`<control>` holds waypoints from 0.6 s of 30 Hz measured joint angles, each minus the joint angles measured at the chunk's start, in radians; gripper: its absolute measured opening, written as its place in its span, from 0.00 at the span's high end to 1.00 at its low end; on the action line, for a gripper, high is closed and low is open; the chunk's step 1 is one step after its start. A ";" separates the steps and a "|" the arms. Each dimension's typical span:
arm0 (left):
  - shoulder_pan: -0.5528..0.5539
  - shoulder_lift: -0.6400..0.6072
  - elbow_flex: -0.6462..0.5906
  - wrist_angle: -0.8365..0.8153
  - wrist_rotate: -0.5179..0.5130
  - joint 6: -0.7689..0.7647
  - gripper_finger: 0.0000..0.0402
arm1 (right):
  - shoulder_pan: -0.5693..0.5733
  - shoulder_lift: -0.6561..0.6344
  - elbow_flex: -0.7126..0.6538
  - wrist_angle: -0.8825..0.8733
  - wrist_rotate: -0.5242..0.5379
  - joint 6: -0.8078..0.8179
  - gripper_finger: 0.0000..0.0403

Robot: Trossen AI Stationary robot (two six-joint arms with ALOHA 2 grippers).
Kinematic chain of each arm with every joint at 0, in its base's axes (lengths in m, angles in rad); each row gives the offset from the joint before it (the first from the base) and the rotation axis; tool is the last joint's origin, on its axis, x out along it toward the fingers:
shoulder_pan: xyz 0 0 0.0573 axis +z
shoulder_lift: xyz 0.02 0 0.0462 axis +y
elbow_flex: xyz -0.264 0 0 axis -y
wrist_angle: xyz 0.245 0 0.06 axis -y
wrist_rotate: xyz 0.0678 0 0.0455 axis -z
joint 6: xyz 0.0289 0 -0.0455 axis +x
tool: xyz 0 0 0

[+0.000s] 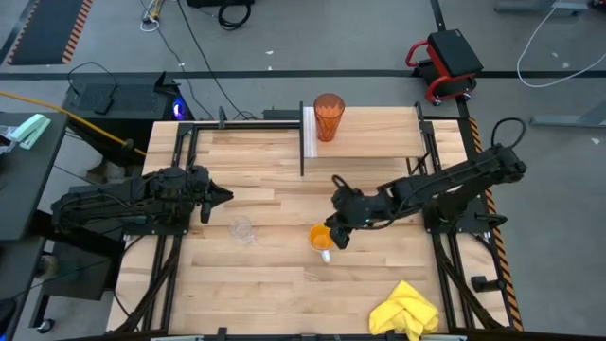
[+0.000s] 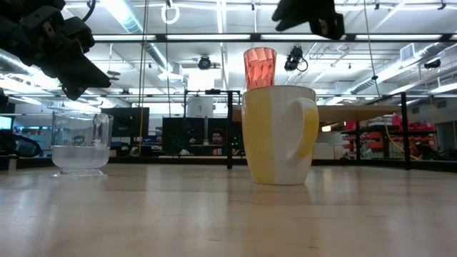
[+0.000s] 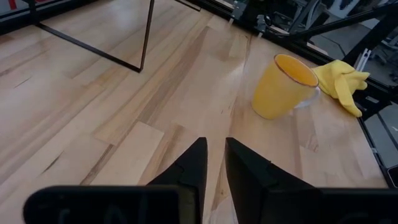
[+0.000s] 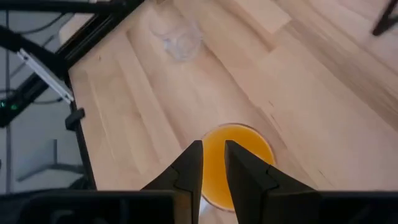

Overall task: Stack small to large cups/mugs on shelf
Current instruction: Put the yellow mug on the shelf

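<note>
The dark-orange tumbler (image 1: 327, 116) stands upright on the shelf (image 1: 379, 137) at its left end, beside the white end panel. On the tabletop the bright orange cup (image 1: 321, 237) rests upright on its base (image 2: 278, 175), its handle (image 2: 308, 132) to the front. The small clear glass (image 1: 243, 229) stands on the table to its left. My right gripper (image 4: 213, 152) hovers high over the orange cup (image 4: 239, 165), slanting down, its fingers a narrow gap apart and holding nothing. At the left side of the table my left gripper (image 3: 215, 146) waits, narrowly open, pointing toward the cup (image 3: 281, 87).
A crumpled yellow cloth (image 1: 407, 311) lies near the table's front right corner. The shelf's black legs (image 3: 146, 37) stand on the far half of the table. Bare wood lies between the glass and the cup and in front of both.
</note>
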 joint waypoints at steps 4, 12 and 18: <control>0.000 0.000 0.000 0.000 0.000 0.000 0.84 | 0.017 0.079 0.123 -0.006 -0.020 -0.101 0.81; 0.000 0.000 0.000 0.000 0.000 -0.001 0.82 | 0.064 0.163 0.381 -0.012 -0.022 -0.415 0.82; 0.000 0.000 0.000 0.000 0.000 0.000 0.84 | 0.063 0.157 0.472 0.059 -0.020 -0.610 0.82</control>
